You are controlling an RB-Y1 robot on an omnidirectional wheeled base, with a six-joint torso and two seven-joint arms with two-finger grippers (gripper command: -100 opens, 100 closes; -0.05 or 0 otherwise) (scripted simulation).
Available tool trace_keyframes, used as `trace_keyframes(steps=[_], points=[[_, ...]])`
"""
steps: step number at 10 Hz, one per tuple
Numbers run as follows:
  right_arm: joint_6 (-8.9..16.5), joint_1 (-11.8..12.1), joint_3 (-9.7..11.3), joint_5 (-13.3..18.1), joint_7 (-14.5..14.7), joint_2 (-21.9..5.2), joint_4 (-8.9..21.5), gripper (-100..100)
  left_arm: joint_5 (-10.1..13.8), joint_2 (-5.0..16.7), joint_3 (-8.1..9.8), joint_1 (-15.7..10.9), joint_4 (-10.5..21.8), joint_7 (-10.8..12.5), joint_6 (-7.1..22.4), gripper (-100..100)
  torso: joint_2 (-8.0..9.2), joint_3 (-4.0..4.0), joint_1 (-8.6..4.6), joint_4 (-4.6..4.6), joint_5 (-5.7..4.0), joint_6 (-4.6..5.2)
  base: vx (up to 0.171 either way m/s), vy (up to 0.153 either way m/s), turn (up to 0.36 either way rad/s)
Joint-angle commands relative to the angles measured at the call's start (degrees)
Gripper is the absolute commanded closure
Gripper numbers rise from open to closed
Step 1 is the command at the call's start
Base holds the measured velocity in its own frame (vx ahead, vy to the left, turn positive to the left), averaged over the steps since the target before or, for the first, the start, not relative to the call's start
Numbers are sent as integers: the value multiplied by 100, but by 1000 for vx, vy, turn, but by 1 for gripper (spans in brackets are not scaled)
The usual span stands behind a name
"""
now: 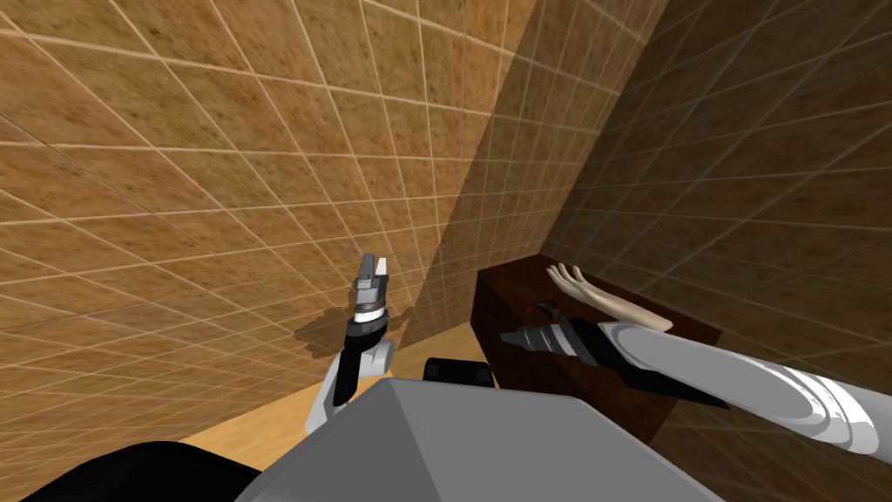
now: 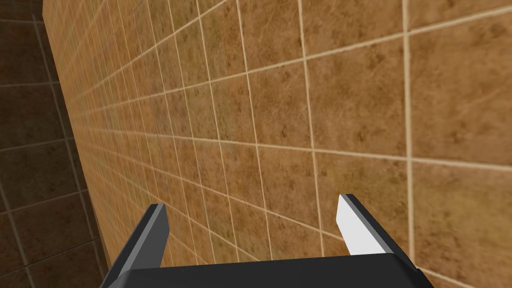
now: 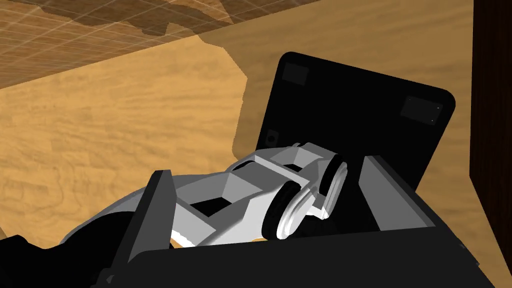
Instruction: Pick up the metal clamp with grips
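A small dark clamp with reddish parts (image 1: 544, 308) lies on the dark brown cabinet top (image 1: 697, 331), close to its near left end. My right arm reaches across that top from the right. My right gripper (image 1: 508, 336) hangs past the cabinet's left front corner, a little nearer to me than the clamp. In the right wrist view my right gripper (image 3: 270, 200) is open, holds nothing and points down at the wooden floor (image 3: 100, 125). My left gripper (image 1: 370, 268) is raised by the tiled wall; in its wrist view the left gripper (image 2: 255, 220) is open and empty.
A pale hand-shaped object (image 1: 601, 301) lies on the cabinet top just behind the clamp. Brown tiled walls (image 1: 218, 174) meet in a corner behind the cabinet. The cabinet's dark side (image 3: 492, 125) stands beside my right hand.
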Motion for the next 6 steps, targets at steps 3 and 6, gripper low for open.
trace_keyframes(steps=[3, 6], points=[[-16, -89, 150, 491, 639, -438, -27, -100, 0, 0, 0, 0, 0, 0, 0, 0, -3, -2, -1, -1, 0, -2, 9, -15, 106], [-43, -173, 272, 908, 1162, -835, -48, -100, 0, 0, 0, 0, 0, 0, 0, 0, -2, -1, -2, 0, 0, 0, 7, -17, 100]])
